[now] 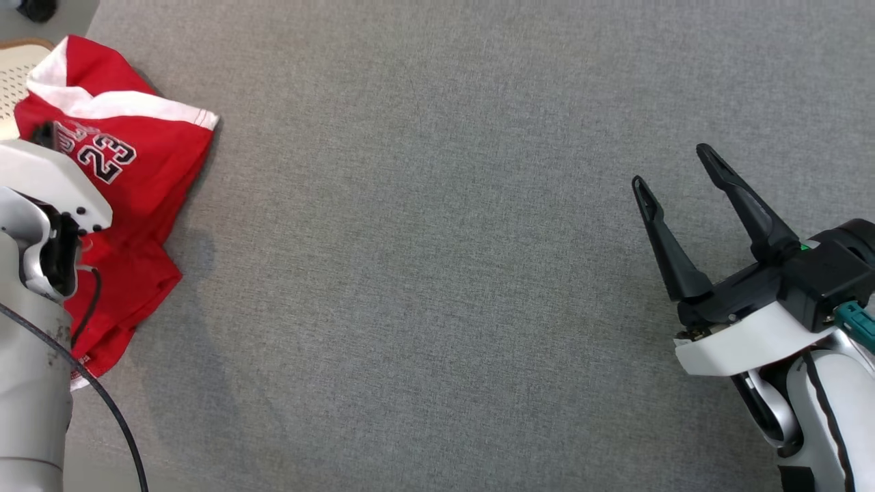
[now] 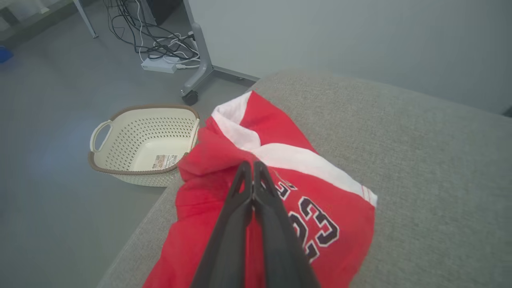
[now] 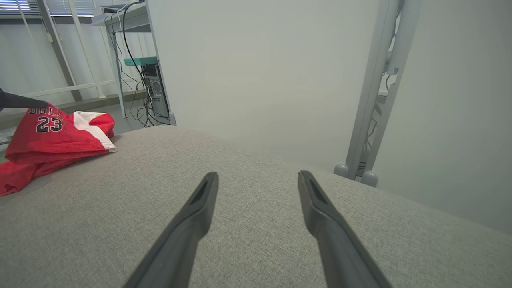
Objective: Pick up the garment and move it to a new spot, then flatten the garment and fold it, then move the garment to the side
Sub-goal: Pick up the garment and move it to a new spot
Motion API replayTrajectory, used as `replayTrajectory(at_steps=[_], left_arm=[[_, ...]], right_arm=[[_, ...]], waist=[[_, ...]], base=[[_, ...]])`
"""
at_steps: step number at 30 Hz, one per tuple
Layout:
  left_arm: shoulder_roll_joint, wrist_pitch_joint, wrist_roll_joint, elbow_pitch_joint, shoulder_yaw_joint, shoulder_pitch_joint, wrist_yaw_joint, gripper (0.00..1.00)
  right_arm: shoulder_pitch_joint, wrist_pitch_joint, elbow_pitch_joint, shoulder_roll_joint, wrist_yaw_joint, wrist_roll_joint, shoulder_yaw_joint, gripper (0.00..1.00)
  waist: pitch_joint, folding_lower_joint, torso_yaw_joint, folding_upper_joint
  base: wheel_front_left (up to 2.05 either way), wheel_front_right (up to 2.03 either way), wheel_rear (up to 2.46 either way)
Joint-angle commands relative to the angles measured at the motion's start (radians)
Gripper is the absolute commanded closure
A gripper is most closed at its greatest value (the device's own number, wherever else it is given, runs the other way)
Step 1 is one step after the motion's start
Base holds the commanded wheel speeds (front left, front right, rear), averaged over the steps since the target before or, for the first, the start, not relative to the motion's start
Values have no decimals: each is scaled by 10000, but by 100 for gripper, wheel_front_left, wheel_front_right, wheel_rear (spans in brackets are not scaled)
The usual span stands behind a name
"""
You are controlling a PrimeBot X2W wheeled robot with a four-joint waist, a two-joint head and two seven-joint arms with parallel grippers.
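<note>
One grey fabric-covered surface (image 1: 444,239) stretches before us, bare across its middle and right. At its far left edge lies one garment (image 1: 150,171), a crumpled red jersey with a white band and a dark "23". In the head view our pale left forearm (image 1: 34,287) covers the jersey's left part and some of its lower hem.

On the floor beside that edge stands one cream perforated basket (image 2: 136,136) with a brown rim, just beside the jersey's upper corner. The head view clips it to a sliver.

We count two grippers. The left gripper (image 2: 253,165) has its two dark fingers pressed together, tips at the raised peak of the red cloth near the white band. A fold is caught between them, and they hide part of the lettering above the number. The right gripper (image 1: 671,165) hovers well apart over the bare right side, fingers spread wide, holding nothing.

Beyond the basket, a tangle of cables (image 2: 156,44) meets one white power strip (image 2: 159,64). We cannot count the cables.
</note>
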Motion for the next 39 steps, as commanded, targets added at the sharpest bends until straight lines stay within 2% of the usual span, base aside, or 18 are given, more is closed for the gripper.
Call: replayTrajectory(at_steps=[1,10,16,25,33,37,39], left_arm=[[92,-382,51,-136,15,-275,-41,100],[-4,-2458,235,-1076,-135,-428,-343,100],[-184,-3346,593,-2435,-731,-162,-694,100],[-612,-2869,1020,-4556,-1927,486,-1082,100],[-1381,-1860,1256,-6652,-3511,1339,-1345,100],[-1799,-1507,1423,-7118,-4359,1665,-1349,100],[-1920,-1537,1734,-7052,-4710,1719,-1165,100]], right_arm=[[-51,-138,86,22,3,40,10,0],[-16,-597,702,495,1,133,-66,0],[11,-963,1252,862,3,227,-231,0],[116,-1266,1607,1216,1,226,-480,0],[50,-1367,1614,1455,1,193,-1022,0],[6,-1423,1541,1520,3,163,-1235,0],[-32,-1448,1518,1570,3,188,-1311,0]], waist=[[-216,0,-34,0],[-1156,0,-274,0],[-1904,0,-611,0],[-2596,0,-1324,0],[-2706,0,-2365,0],[-2499,0,-3008,0],[-2361,0,-3374,0]], base=[[0,0,0],[0,0,0],[0,0,0],[0,0,0],[0,0,0],[0,0,0],[0,0,0]])
